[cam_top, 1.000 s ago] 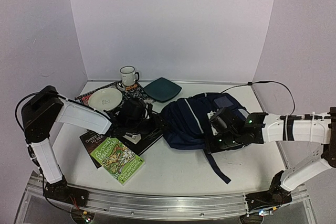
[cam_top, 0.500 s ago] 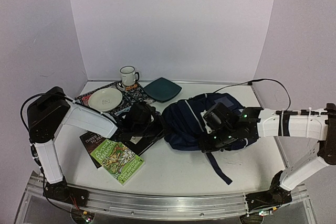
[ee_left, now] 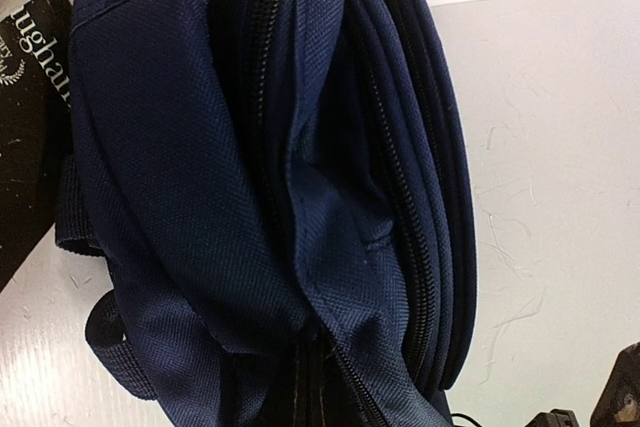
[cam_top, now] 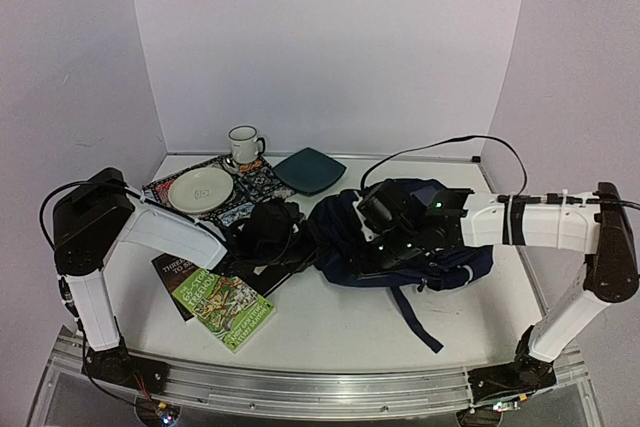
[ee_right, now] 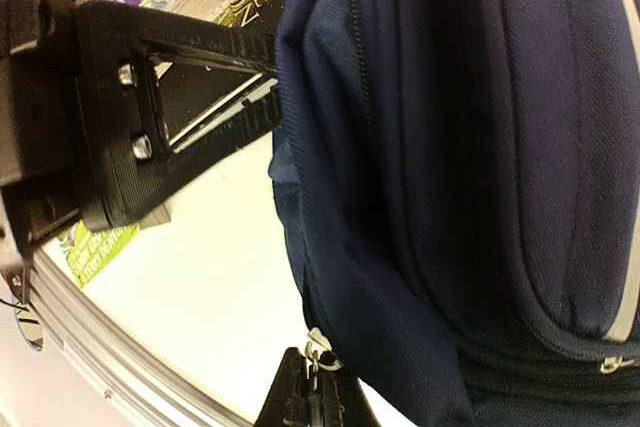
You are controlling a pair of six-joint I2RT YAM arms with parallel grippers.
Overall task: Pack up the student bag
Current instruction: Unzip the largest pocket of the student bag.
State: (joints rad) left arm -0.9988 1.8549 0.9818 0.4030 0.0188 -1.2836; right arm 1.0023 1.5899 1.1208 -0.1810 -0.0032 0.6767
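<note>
Our left gripper (ee_right: 271,82) pinches shut on the student bag (ee_right: 450,147); our right gripper (ee_right: 312,399) clamps its zipper pull (ee_right: 318,355).

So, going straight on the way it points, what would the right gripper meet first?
Probably the student bag, whose fabric bulges just ahead of the right gripper; the left gripper lies beyond, though depth is unclear.

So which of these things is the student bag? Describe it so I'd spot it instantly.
Start at the white table. On its right half lies the student bag, a slumped navy-blue fabric backpack with a strap trailing toward the near edge. It is the biggest thing there, soft beside the flat green book and cream plate.
</note>
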